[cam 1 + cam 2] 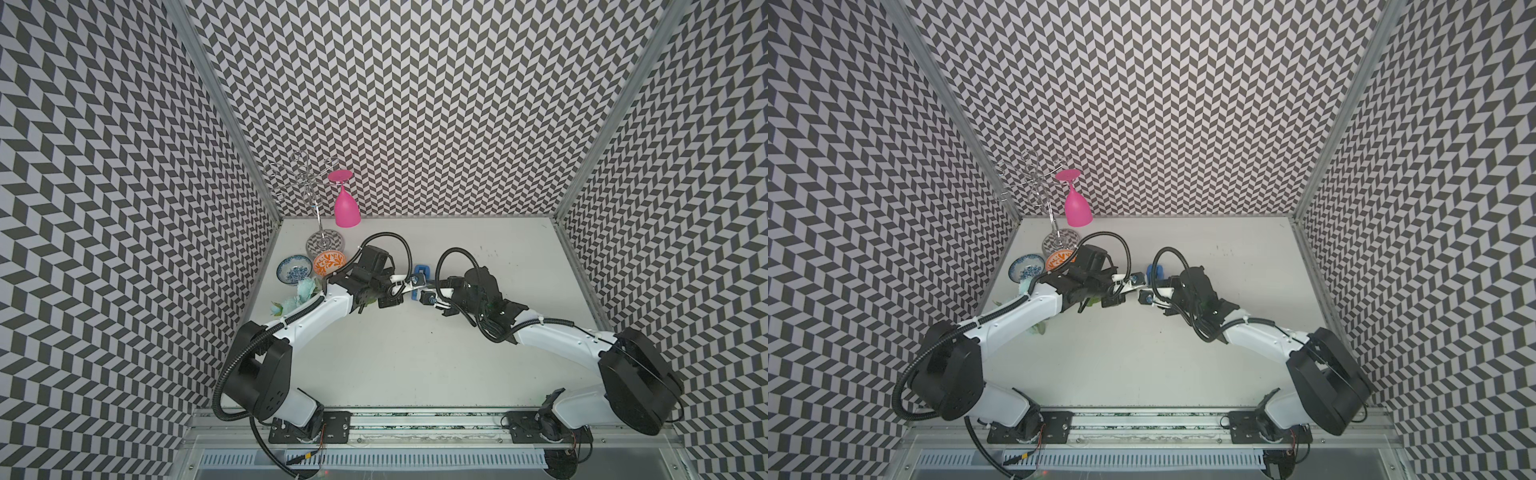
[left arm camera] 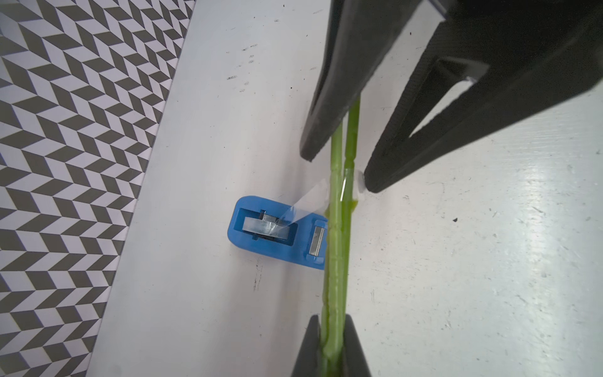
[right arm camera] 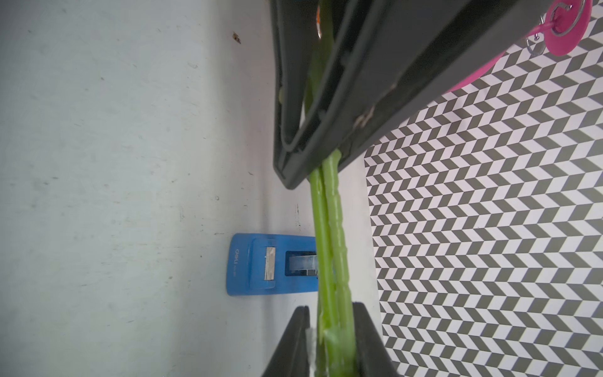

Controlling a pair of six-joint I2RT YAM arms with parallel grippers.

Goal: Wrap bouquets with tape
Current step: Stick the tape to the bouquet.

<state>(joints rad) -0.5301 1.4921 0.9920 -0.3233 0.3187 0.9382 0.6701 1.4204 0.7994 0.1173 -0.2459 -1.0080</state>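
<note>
Two green flower stems (image 2: pixel 336 261) are running side by side between two claws near the centre of both top views. The left claw (image 2: pixel 331 346) is clamping them tightly at the bottom edge of its wrist view. The right claw (image 3: pixel 331 342) is standing loosely around the same pair: one finger is lying against the stems and the other is keeping a gap, so the jaws are apart rather than pinching. One blue tape dispenser (image 2: pixel 270 228) is sitting on the white desk (image 1: pixel 415 365) just behind the stems, left of centre in both wrist views, and the stems are crossing in front of one end of it. One strip of clear tape (image 2: pixel 306 202) is stretching from its roll up to the stems. The strip is see-through and hard to trace where it is meeting them. Two pale aqua blooms (image 1: pixel 306 286) are peeking out beside the left arm at the left of a top view, with most of the foliage hiding under that arm. Two bowls are sitting in the left part of the desk, one blue-patterned (image 1: pixel 294 269) and one orange-patterned (image 1: pixel 329 262), the orange one partly covered by the arm. Above them in the frame one wire rack (image 1: pixel 309 183) is standing with one pink stemmed glass (image 1: pixel 347 208) hanging upside down from it. In the right wrist view that glass is being cut off by the upper right corner.
</note>
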